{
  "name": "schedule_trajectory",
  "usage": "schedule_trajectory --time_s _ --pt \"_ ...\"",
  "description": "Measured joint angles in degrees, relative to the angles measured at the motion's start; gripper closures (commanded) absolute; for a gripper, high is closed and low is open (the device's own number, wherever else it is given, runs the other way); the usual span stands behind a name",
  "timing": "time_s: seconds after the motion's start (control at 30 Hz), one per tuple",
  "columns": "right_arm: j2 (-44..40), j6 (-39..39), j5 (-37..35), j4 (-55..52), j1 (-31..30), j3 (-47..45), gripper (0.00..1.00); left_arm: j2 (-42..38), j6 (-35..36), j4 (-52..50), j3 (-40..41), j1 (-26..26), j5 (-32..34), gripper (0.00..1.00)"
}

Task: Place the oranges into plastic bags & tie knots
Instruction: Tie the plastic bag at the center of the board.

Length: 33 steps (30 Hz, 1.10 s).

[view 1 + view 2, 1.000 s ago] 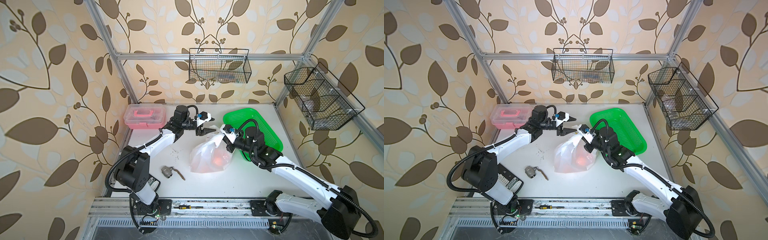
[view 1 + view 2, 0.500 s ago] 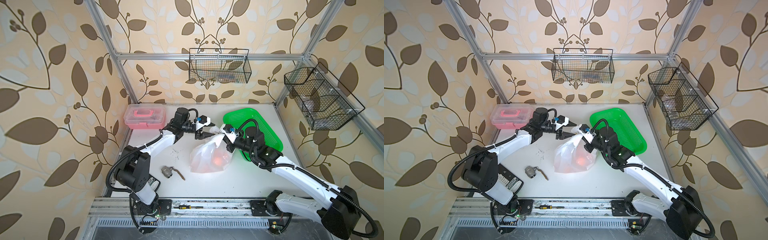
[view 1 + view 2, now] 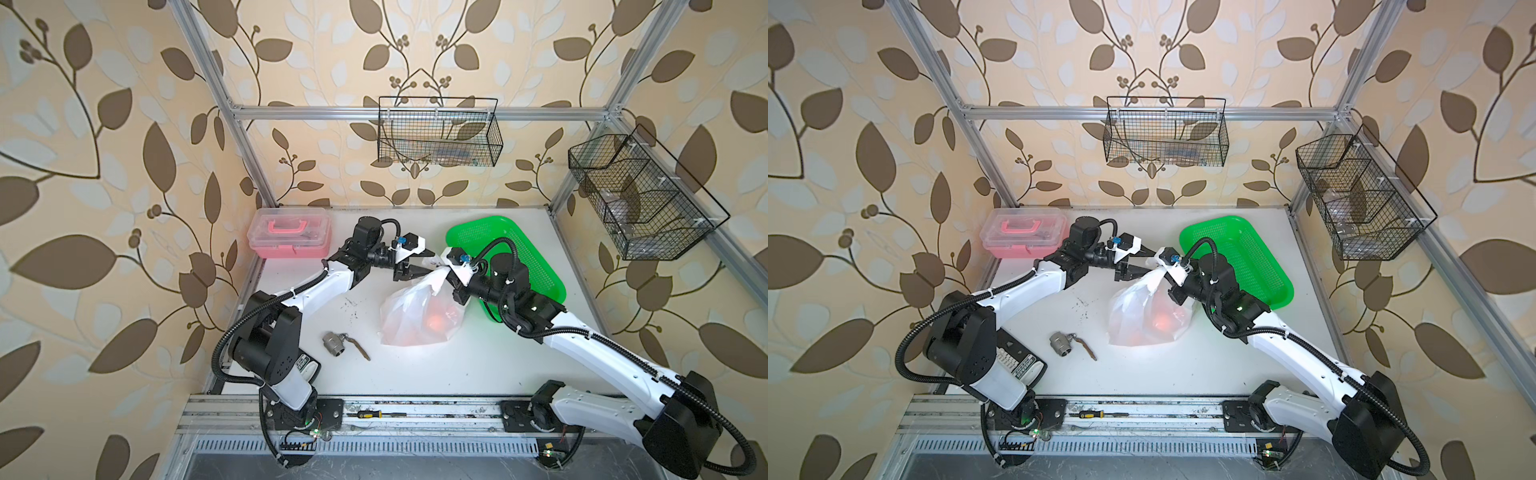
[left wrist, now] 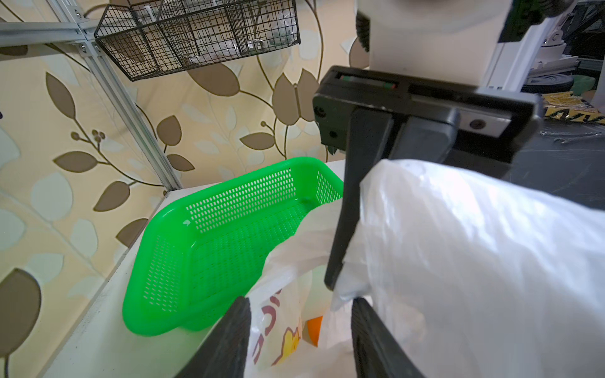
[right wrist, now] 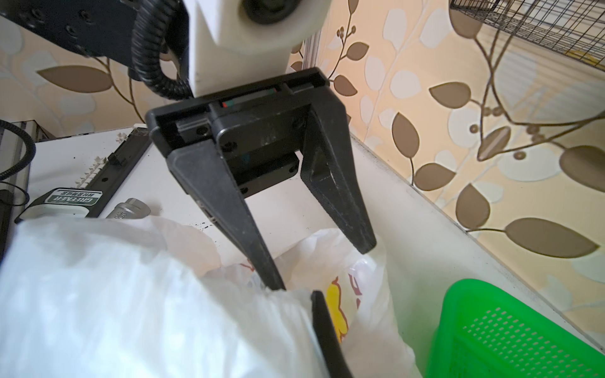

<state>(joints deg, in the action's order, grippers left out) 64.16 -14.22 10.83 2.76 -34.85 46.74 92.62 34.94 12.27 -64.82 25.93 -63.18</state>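
Left wrist view: the plastic bag (image 4: pixel 474 261) is being pinched at its gathered neck by the right gripper (image 3: pixel 446 276), whose jaws are being pressed together on the film.
Left gripper (image 3: pixel 432 262): the jaws are being held apart at a middling width, and a printed handle flap (image 5: pixel 330 261) is being straddled but not pinched, as is being shown in the right wrist view.
Step in hand: a free handle is judged to be being lined up for capture so that a knot can be started; no knot is being seen yet.
Doing it well: the flap is best taken deep between the jaws, the film being thin and slippery; the neck is best held taut while the handle is being drawn off slowly, lest it be torn.
Bag position: in both top views it is being held at mid-frame, neck raised, belly resting on the table (image 3: pixel 457 374), just left of the green basket (image 3: pixel 473 232).
Bag look: translucent white and creased, with red lettering and yellow patches.
Oranges (image 3: pixel 436 320): an orange glow is being seen low through the film; the count cannot be told.
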Motion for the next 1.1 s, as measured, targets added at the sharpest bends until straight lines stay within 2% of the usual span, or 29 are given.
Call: schedule_trajectory --time_s 0.4,0.7,0.87,0.9,1.03,1.1 --pt "0.00 0.33 -3.41 0.04 0.07 0.00 1.00 0.00 -0.48 -0.20 1.05 0.00 -0.92 0.38" --pt "0.50 0.48 -3.78 0.09 0.07 0.11 1.00 -0.20 -3.28 2.43 2.23 0.04 -0.76 0.40" --pt "1.09 0.74 -3.78 0.17 0.07 0.22 1.00 -0.20 -4.94 3.91 2.36 0.66 -0.66 0.52" --pt "1.20 0.74 -3.78 0.20 0.07 0.26 1.00 -0.20 -5.05 4.07 2.36 0.76 -0.63 0.56" --pt "1.51 0.96 -3.74 0.20 0.07 0.37 1.00 -0.20 -5.14 4.57 2.36 0.90 -0.52 0.86" --pt "1.49 1.14 -3.54 0.07 0.07 0.44 1.00 -0.20 -5.33 4.90 2.36 1.11 0.17 0.93"
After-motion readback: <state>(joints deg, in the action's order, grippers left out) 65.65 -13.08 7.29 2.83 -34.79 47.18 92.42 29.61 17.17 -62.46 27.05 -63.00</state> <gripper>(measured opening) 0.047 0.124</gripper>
